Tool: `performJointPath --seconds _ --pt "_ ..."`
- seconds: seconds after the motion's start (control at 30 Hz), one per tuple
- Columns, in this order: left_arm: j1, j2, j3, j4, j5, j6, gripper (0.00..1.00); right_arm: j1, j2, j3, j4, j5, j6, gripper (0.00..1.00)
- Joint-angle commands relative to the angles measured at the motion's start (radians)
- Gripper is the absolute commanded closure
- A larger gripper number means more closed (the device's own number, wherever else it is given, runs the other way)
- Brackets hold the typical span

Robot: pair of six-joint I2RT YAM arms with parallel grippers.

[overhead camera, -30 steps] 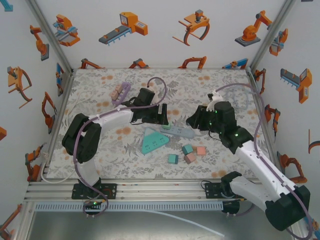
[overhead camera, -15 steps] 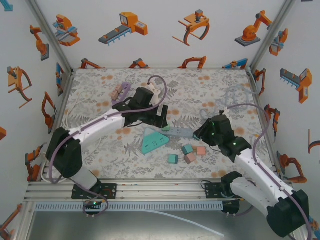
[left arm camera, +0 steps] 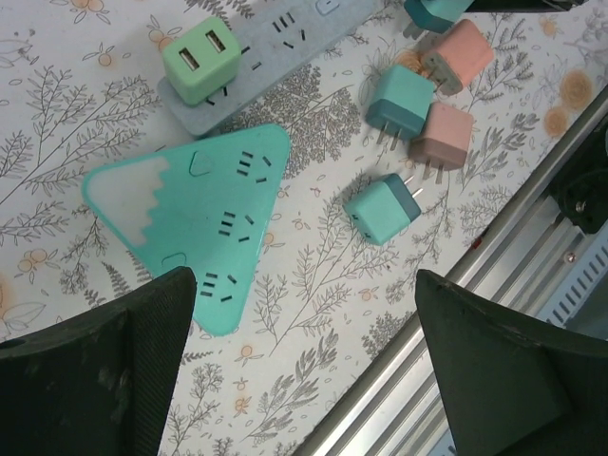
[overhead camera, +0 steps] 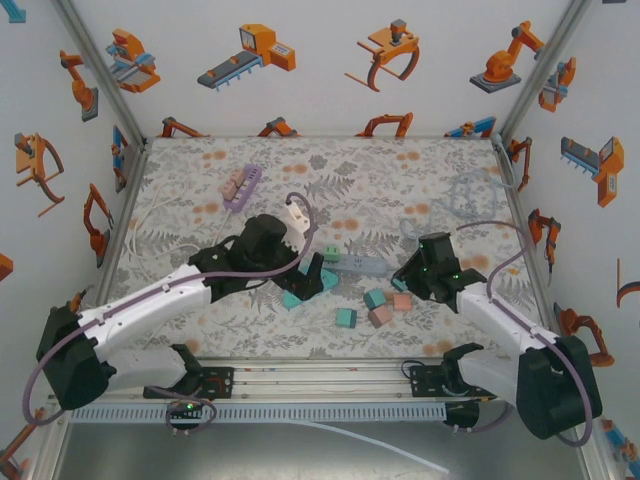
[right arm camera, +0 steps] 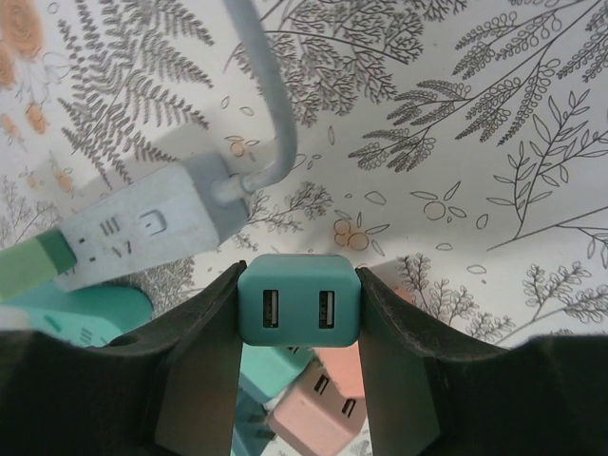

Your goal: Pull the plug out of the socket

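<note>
Well, looking at a small green plug [left arm camera: 199,59] seated on one end of the grey strip [left arm camera: 285,40], just beside the teal triangle socket [left arm camera: 204,209]. Probably light, hard, slick plastic, so best pinched across the flat sides with the strip pinned. Got the left gripper [left arm camera: 304,285] spread wide above the triangle and the right gripper [right arm camera: 299,285] clamped on a teal plug [right arm camera: 299,313]. Flat floral mat [overhead camera: 400,180], loose plugs [left arm camera: 456,57] crowding nearby.

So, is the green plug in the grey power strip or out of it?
In. The green plug sits flat on the grey power strip, no prongs showing.
</note>
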Motion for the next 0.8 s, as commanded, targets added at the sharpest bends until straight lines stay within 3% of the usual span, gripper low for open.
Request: performJointPath --seconds 0.0,0.1,0.3,0.4,0.67,0.77 --pt "-0.004 -0.042 -0.033 0.034 -0.023 0.029 0.11 -0.01 0.026 -0.027 0.107 -0.017 0.087 1.0" --pt "-0.004 -0.048 -0.043 0.031 -0.048 0.024 0.11 -0.009 0.035 -0.042 0.109 -0.012 0.119 0.97" --pt "-0.004 -0.023 -0.03 0.033 -0.062 0.023 0.11 -0.009 -0.008 -0.066 0.053 0.038 0.151 0.65" --pt "-0.003 -0.013 -0.022 0.031 -0.064 0.024 0.11 -0.011 -0.053 -0.074 0.011 0.068 0.151 0.55" --pt "-0.004 -0.008 -0.019 0.036 -0.093 0.024 0.11 -0.029 -0.167 -0.062 -0.046 0.097 0.09 0.39" --pt "-0.004 -0.005 -0.015 0.047 -0.108 0.025 0.11 -0.029 -0.201 -0.017 -0.079 0.111 0.025 0.38"
